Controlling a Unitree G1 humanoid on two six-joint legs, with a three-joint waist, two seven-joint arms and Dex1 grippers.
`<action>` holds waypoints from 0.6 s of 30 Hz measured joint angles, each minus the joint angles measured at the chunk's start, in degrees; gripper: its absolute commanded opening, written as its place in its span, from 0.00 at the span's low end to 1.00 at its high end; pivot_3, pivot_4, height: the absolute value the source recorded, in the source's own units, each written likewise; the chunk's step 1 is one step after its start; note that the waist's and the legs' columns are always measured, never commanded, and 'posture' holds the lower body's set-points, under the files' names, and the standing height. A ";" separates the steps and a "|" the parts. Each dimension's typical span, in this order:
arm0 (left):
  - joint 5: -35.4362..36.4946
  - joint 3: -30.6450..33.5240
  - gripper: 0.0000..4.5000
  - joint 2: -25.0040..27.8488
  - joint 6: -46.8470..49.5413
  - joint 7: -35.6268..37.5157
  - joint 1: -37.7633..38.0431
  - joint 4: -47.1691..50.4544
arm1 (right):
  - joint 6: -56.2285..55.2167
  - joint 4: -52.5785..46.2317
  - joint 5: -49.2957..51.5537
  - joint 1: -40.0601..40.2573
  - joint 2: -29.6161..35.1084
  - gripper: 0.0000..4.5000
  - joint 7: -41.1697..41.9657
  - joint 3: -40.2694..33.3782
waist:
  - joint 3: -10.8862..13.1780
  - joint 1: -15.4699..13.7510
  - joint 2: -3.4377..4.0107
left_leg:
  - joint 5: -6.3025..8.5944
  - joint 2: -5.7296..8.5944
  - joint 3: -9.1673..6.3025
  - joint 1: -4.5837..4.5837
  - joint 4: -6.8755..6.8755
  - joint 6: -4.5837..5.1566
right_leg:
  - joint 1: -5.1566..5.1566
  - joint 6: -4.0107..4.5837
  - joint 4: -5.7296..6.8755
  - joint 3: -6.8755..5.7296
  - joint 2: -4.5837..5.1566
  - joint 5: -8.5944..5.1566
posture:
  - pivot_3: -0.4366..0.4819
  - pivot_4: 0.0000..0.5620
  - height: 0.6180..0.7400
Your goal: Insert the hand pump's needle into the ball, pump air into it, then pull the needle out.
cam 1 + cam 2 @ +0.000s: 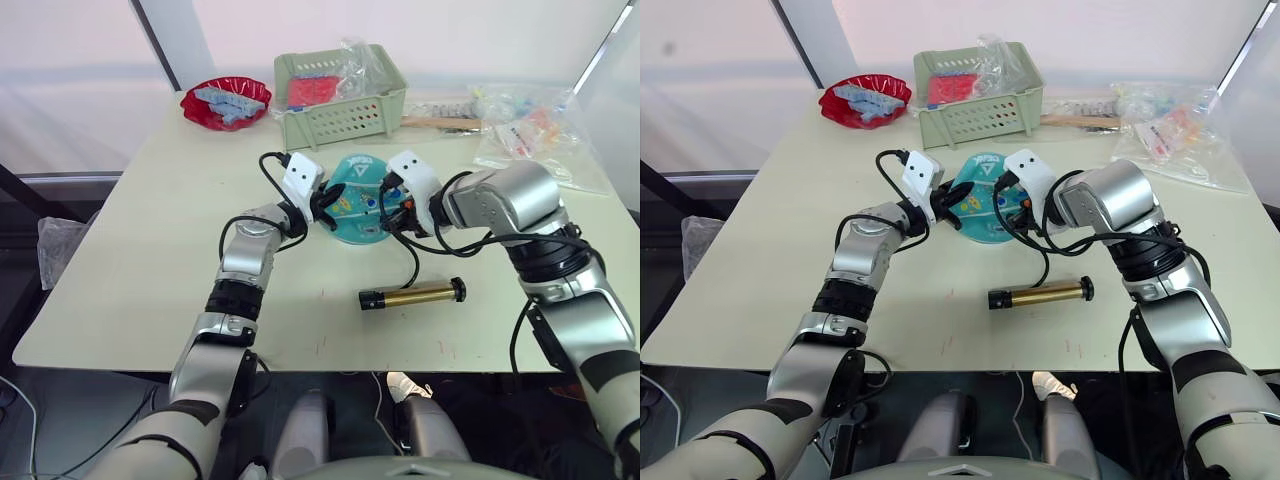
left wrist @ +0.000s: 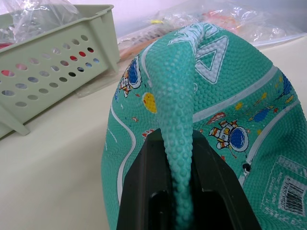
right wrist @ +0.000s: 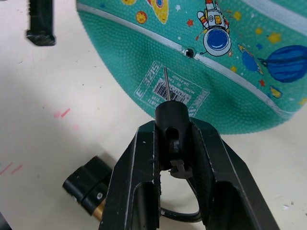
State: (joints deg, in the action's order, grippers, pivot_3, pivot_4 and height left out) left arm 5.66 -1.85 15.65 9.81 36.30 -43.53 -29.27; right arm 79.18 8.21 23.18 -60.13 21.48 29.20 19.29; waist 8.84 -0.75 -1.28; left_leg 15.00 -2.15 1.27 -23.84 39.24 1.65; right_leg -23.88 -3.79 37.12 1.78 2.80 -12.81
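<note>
**Needle held just off the valve, ball pinched at its folded edge**

We see the ball (image 1: 357, 199) lying flattened mid-table, just in front of the green basket (image 1: 340, 100). Its white label patch (image 3: 171, 91) carries a barcode and small print we cannot read; astronaut and planet prints surround it.

Our left gripper (image 2: 178, 191) is pinched on a raised fold of the ball's rim. Our right gripper (image 3: 172, 143) is clamped on the black fitting of the needle (image 3: 166, 84), whose tip sits over the label, just beside the small dark valve hole (image 3: 190, 52) and not in it.

The hand pump (image 1: 412, 295) lies flat on the table nearer us, hose looping up to the fitting.

Surface: pale cream table (image 1: 150, 260) with faint red marks. A red bowl (image 1: 226, 102) and clear plastic bags (image 1: 530, 130) sit at the far edge
</note>
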 measured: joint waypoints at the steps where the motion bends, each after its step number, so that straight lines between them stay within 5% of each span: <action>1: 0.00 0.00 0.01 0.00 0.00 -0.01 0.00 0.00 | -0.30 0.58 -0.22 -0.01 -0.26 0.08 0.00 0.02 | 0.00 -0.02 0.00 | 0.00 0.00 0.00 0.00 0.00 0.00 | 0.00 0.00 0.00 0.00 0.00 0.00 | 0.48 0.27 0.97; 18: -0.02 -0.03 0.01 0.07 0.41 -0.04 0.17 0.51 | -5.74 11.12 -5.45 -1.59 -4.91 0.08 -0.11 -1.39 | 0.02 0.07 0.04 | 0.00 0.00 -0.01 -0.01 -0.03 0.00 | 0.01 0.00 -0.04 -0.02 0.01 0.00 | 0.48 0.27 0.97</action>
State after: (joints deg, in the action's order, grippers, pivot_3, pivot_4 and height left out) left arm 5.64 -1.88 15.72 10.22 36.26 -43.36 -28.76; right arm 73.44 19.33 17.74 -61.72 16.57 29.09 17.89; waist 8.86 -0.68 -1.24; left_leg 15.00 -2.15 1.26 -23.85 39.21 1.65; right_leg -23.87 -3.79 37.09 1.76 2.81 -12.81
